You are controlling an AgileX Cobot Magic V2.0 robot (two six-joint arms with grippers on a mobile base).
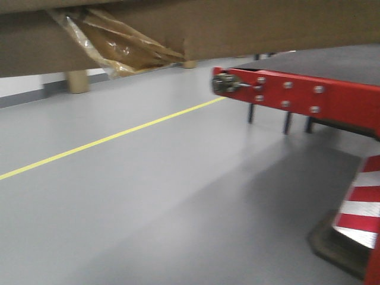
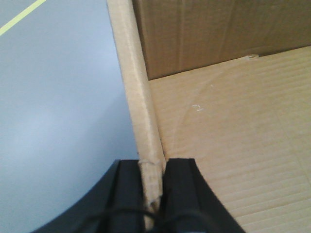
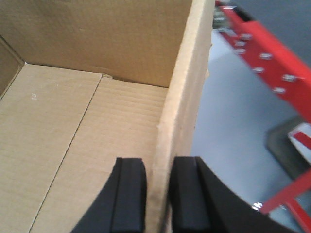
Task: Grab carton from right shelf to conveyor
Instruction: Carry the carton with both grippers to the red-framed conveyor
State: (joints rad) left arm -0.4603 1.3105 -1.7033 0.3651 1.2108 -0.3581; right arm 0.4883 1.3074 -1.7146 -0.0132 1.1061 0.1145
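Observation:
The open brown carton [image 1: 237, 29] is held up and fills the top of the front view, with torn tape [image 1: 119, 50] hanging from its underside. My left gripper [image 2: 153, 167] is shut on the carton's left wall [image 2: 133, 82]. My right gripper [image 3: 159, 167] is shut on the carton's right wall [image 3: 187, 82]. The carton's empty inside shows in both wrist views [image 2: 233, 145] [image 3: 73, 136]. The red frame of the conveyor [image 1: 297, 95] with its dark belt [image 1: 332, 59] stands ahead on the right, and shows in the right wrist view [image 3: 265, 58].
Grey floor [image 1: 148, 196] with a yellow line [image 1: 113, 138] runs ahead. A red-and-white striped post on a dark base [image 1: 356, 214] stands at the near right. A cardboard tube [image 1: 77, 81] stands by the far wall.

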